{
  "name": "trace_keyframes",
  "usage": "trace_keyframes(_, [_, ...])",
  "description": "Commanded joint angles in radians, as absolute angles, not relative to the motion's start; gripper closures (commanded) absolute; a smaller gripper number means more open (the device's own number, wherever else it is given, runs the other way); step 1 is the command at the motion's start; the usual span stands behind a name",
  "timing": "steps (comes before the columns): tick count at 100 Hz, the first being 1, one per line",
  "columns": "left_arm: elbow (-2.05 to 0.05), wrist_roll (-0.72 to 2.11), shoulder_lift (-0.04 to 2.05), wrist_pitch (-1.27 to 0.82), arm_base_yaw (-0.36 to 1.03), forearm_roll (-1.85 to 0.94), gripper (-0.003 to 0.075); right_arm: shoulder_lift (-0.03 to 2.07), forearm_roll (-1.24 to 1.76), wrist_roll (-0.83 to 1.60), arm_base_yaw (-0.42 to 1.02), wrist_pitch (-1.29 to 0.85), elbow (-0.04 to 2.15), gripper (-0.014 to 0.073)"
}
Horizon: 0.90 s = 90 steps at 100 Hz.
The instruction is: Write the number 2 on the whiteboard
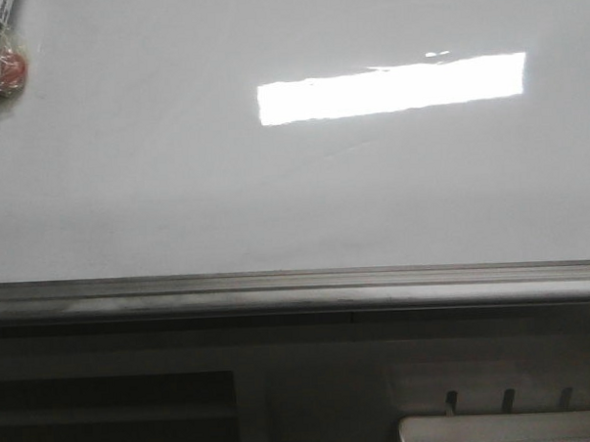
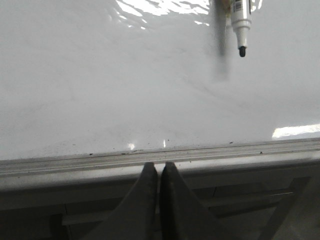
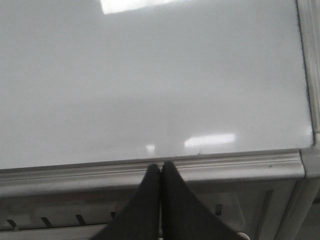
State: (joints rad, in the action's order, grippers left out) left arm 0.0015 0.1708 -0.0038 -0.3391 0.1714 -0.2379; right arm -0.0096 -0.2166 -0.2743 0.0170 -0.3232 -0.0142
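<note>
Nearest to me, both arms sit low at the near side of the board: my left gripper [image 2: 159,167] has its fingers pressed together with nothing between them, the tips level with the grey edge rail [image 2: 160,159], and my right gripper [image 3: 161,167] is likewise closed on nothing, its tips at the rail close to the board's right corner. Neither arm shows in the front view, so I judge them parked below the writing area. Beyond the rail the whiteboard [image 1: 294,192] spreads out glossy and blank; I can find no stroke of the number 2 anywhere on it in any view, only faint smudges and a bright rectangular light reflection [image 1: 392,88] toward the far right. Farther out, on the far left of the board, a marker [image 2: 241,22] lies on the surface with its cap off and its black tip bare, and in the front view I see it beside a small red round object [image 1: 10,69] that I cannot identify. As I read it, the task has not started: the marker has yet to be picked up, which will need a gripper opened first, and the whole figure, curve, diagonal and base, remains to be drawn.
</note>
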Motion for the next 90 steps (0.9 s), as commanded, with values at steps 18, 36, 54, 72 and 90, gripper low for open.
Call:
trace_keyframes(18, [0.011, 0.163, -0.031, -0.280, 0.181, -0.252, 0.0741, -0.029, -0.223, -0.270, 0.017, -0.292, -0.039, 0.0666])
trace_keyframes(36, [0.011, 0.163, -0.031, -0.280, 0.181, -0.252, 0.0741, -0.029, -0.223, -0.270, 0.017, -0.292, -0.039, 0.0666])
trace_keyframes(54, [0.011, 0.163, -0.031, -0.280, 0.181, -0.252, 0.0741, -0.029, -0.223, -0.270, 0.017, -0.292, -0.039, 0.0666])
trace_keyframes(72, [0.011, 0.165, -0.031, -0.280, 0.181, -0.235, 0.0741, -0.029, -0.223, -0.270, 0.017, -0.292, -0.039, 0.0666])
trace_keyframes(90, [0.011, 0.165, -0.031, -0.265, 0.181, -0.192, 0.0741, -0.029, -0.232, -0.270, 0.017, -0.285, -0.039, 0.0666])
